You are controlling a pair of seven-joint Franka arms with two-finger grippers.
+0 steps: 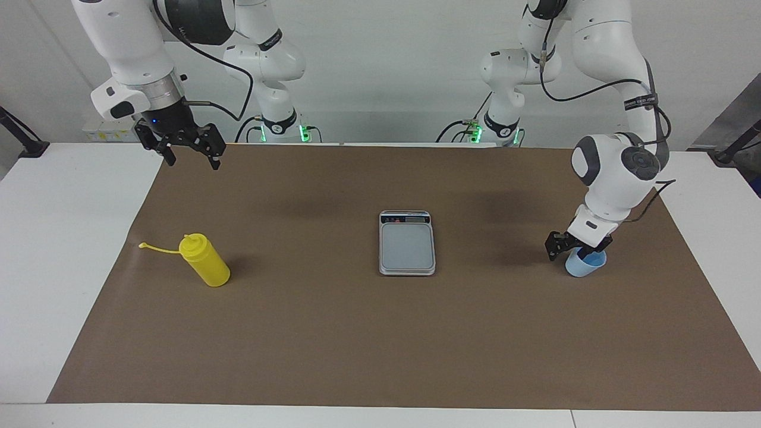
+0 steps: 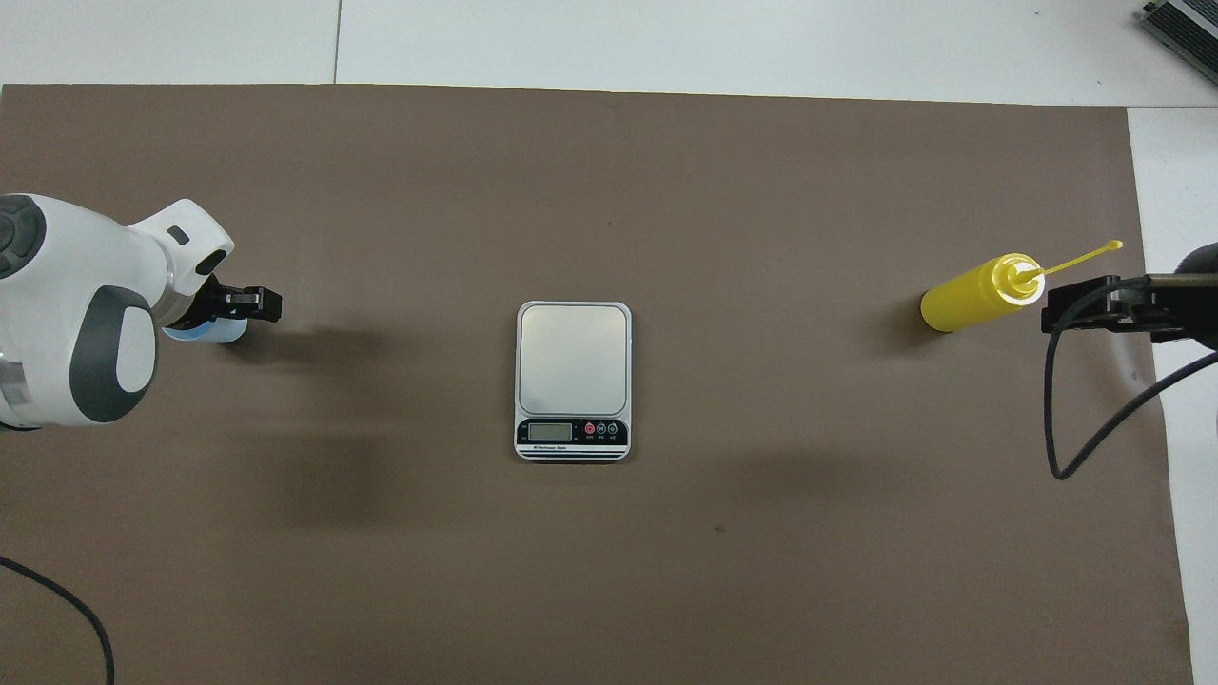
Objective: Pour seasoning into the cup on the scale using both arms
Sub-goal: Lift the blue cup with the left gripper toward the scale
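Note:
The yellow seasoning bottle (image 1: 205, 261) (image 2: 971, 293) stands on the brown mat toward the right arm's end, its cap strap (image 1: 157, 246) sticking outward. The silver-grey scale (image 1: 407, 244) (image 2: 574, 357) lies at mid-table with nothing on it, its display strip toward the robots. The light-blue cup (image 1: 585, 263) (image 2: 205, 331) stands on the mat toward the left arm's end. My left gripper (image 1: 576, 246) (image 2: 224, 314) is down at the cup's rim, fingers apart on either side of it; the wrist hides most of the cup from above. My right gripper (image 1: 193, 148) (image 2: 1066, 306) is open and empty, raised over the mat's edge.
The brown mat (image 1: 380, 345) covers most of the white table (image 1: 59, 238). A black cable (image 2: 1075, 419) hangs from the right arm over the mat's edge by the bottle.

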